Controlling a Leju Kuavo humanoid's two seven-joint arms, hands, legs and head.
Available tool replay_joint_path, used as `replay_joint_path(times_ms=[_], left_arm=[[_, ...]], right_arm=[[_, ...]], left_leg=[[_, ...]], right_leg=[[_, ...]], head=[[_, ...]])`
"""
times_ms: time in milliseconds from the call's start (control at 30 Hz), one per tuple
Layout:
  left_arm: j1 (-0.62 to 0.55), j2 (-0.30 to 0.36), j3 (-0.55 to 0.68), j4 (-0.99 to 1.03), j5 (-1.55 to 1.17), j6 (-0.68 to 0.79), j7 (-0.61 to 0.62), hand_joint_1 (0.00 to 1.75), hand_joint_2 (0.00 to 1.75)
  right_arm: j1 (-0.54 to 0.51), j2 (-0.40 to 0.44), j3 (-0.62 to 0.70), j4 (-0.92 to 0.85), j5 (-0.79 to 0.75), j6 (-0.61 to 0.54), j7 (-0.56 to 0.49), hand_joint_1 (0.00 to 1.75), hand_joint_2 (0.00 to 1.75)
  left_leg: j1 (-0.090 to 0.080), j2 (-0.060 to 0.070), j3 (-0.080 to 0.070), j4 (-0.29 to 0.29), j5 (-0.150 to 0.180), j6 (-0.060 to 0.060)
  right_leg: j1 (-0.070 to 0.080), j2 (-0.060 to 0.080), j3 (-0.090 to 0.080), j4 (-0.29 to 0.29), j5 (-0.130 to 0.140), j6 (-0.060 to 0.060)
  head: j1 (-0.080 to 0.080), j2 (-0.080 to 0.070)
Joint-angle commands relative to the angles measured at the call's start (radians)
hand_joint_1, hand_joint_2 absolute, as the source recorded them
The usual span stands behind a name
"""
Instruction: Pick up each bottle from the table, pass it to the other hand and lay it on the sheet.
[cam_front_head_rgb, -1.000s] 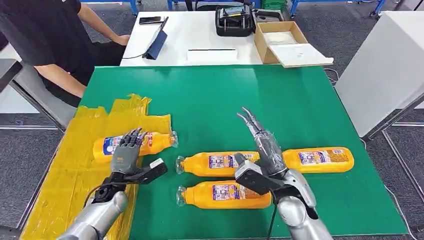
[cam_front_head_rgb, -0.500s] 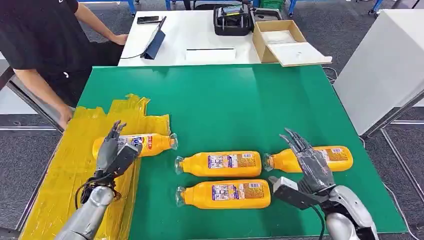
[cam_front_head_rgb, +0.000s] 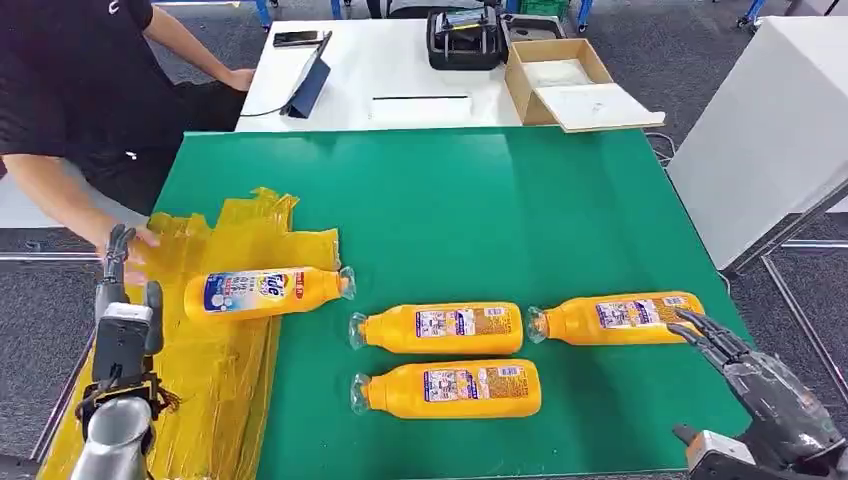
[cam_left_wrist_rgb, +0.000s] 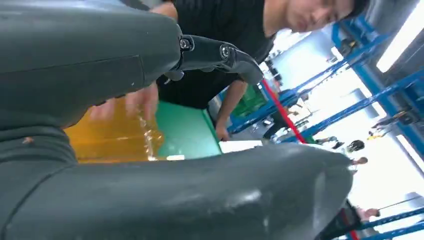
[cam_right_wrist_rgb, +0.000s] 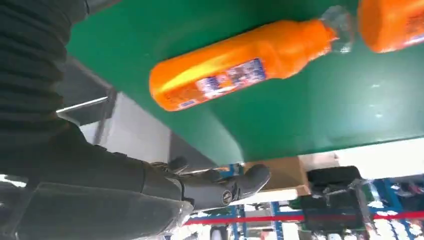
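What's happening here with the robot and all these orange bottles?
The robot is moving bottles onto a yellow sheet on a green table. One bottle already lies on the sheet; three bottles wait on the green. Both hands, left and right, are empty and open. A person's hand touches the sheet's far edge.

Workshop: blue racks (cam_left_wrist_rgb: 380, 95), worktables (cam_front_head_rgb: 400, 75).

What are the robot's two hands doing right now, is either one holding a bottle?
Left hand: open, holding nothing, raised over the yellow sheet.
Right hand: open, holding nothing, fingers spread near the rightmost bottle.
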Motion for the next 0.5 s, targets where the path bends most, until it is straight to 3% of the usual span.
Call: replay_joint_path(times_ms=[33,300,500], left_arm=[[0.062,-0.035,0.013,-0.112,0.025,-0.014,-0.017,0.0,0.0],[-0.021,-0.033,-0.03,-0.07,0.052,-0.032,-0.034,0.0,0.0],[0.009,-0.038,-0.034,-0.145,0.076,-0.021,-0.056,0.0,0.0]], right_arm=[[0.042,0.107,-0.163,-0.065,0.109,0.064,0.009,0.0,1.75],[-0.101,-0.037,-0.2,0.195,0.117,0.077,0.006,0.0,1.75],[-0.222,-0.072,-0.097,0.431,0.126,-0.002,-0.007,0.0,1.75]], left_leg=[[0.0,-0.001,0.003,0.0,-0.002,-0.004],[0.0,0.0,0.002,0.0,0.001,-0.003],[0.0,0.003,0.003,0.0,0.001,-0.003]], right_leg=[[0.001,-0.004,0.004,0.0,-0.003,-0.001],[0.001,-0.002,0.003,-0.001,0.0,0.0],[0.001,0.001,0.005,-0.003,0.001,0.001]], head=[[0.0,0.0],[0.0,0.0],[0.0,0.0]])
